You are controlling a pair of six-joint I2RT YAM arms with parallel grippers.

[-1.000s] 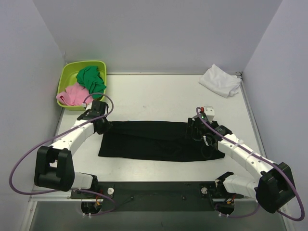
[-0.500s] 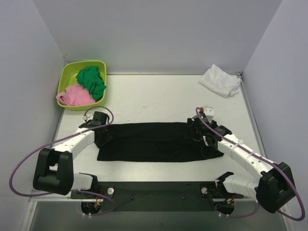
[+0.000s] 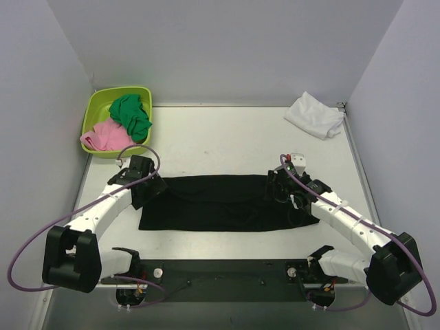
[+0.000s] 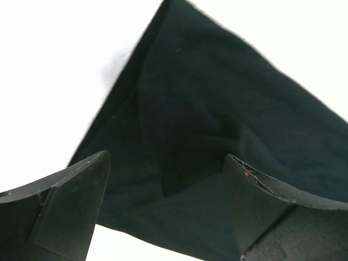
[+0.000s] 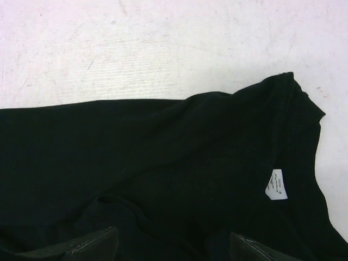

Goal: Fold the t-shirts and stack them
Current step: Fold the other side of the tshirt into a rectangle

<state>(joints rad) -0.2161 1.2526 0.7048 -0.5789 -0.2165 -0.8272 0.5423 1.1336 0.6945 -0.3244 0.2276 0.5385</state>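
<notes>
The black t-shirt [image 3: 220, 203] lies folded into a long band across the table's front half. Its left end [image 4: 217, 125] fills the left wrist view. My left gripper [image 3: 146, 192] hovers over that end, jaws wide apart and holding nothing [image 4: 166, 193]. At the band's right end my right gripper [image 3: 278, 187] is open just above the cloth [image 5: 163, 163], beside the small white neck label [image 5: 276, 185]. The white t-shirt [image 3: 315, 115] lies folded at the back right corner.
A lime-green tub [image 3: 97, 110] at the back left holds a green cloth [image 3: 130, 115] and a pink cloth [image 3: 103, 136]. Grey walls close in the table on both sides and behind. A dark rail [image 3: 220, 278] with the arm bases runs along the near edge.
My left gripper has opened and let go of the black shirt's left end, which now lies flat. The band's left edge settled lower. The right arm has not moved.
</notes>
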